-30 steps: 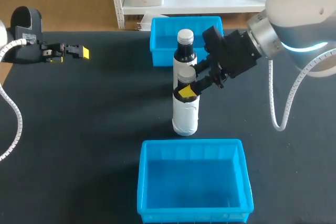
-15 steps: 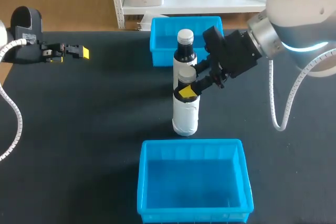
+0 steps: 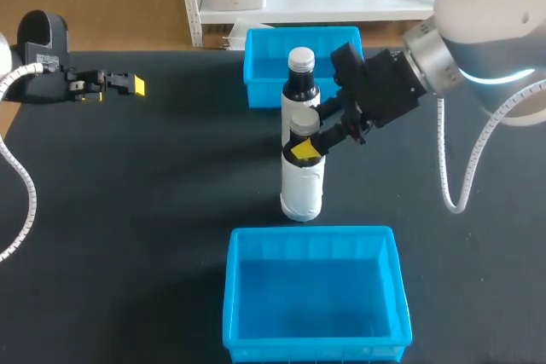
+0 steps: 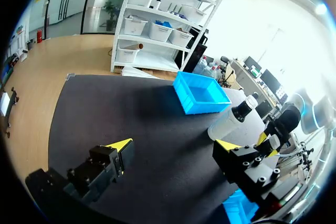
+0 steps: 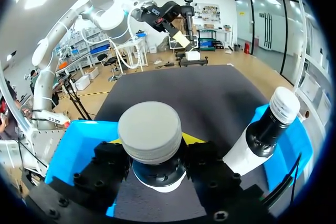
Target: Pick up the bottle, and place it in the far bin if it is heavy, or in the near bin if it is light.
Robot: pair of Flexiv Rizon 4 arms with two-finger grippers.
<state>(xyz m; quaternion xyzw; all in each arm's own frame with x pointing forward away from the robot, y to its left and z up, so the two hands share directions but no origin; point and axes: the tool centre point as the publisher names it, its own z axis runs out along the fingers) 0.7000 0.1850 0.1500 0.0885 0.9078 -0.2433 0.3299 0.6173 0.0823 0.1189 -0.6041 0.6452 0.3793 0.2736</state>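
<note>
**Head view.** The right arm enters from the right and its right gripper (image 3: 307, 134) is clamped on the neck of the near bottle (image 3: 302, 185), with one yellow tip on each side just under the grey cap. This bottle has a white body and stands upright near the middle of the black table (image 3: 153, 210), between the two blue bins. Whether its base rests on the table or hangs just above it cannot be told. The near bin (image 3: 235, 296) lies just in front of it and the far bin (image 3: 260, 66) lies beyond. A second bottle (image 3: 300, 83), with a dark neck and a white cap, stands upright directly behind the gripped one, in front of the far bin. The left gripper (image 3: 128, 84) is at the table's left edge, well apart from both bottles and both bins.

**Right wrist view.** The grey cap rises between the two fingers of the right gripper (image 5: 157, 169), and both fingers press the neck below it. The second bottle (image 5: 262, 135) stands just beside the gripper.

**Left wrist view.** The left gripper (image 4: 173, 148) has its fingers wide apart above bare table — nothing lies between them. The far bin (image 4: 202, 93) and the second bottle (image 4: 233, 121) are ahead of it.
</note>
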